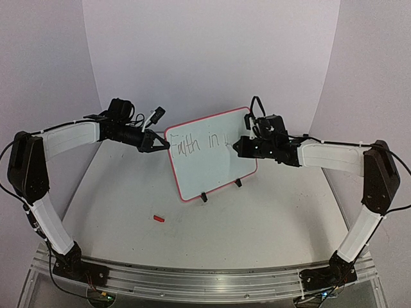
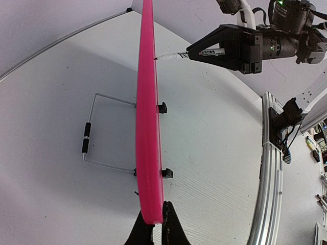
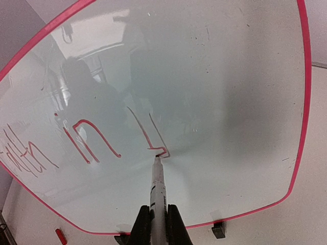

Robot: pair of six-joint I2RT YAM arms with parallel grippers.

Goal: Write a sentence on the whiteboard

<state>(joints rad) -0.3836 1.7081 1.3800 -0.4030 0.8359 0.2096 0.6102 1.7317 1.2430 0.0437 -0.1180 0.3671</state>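
My left jaws pinch the whiteboard (image 1: pixel 209 168) by its rim, right jaws clamp the marker (image 3: pixel 159 186), tip touching the board just past the sentence (image 1: pixel 196 144) "Faith in".

- Left wrist view: the whiteboard (image 2: pixel 148 127) stands edge-on, its writing face hidden; the left end effector (image 2: pixel 155 220) pinching its rim is cut by the bottom edge.
- Right wrist view: the first letters of the sentence (image 3: pixel 76 140) run off left; the barrel of the marker (image 3: pixel 157 178) vanishes inside the right end effector (image 3: pixel 158 210).
- A red bit (image 1: pixel 158 219) on the tabletop (image 1: pixel 270 218): too small to name.
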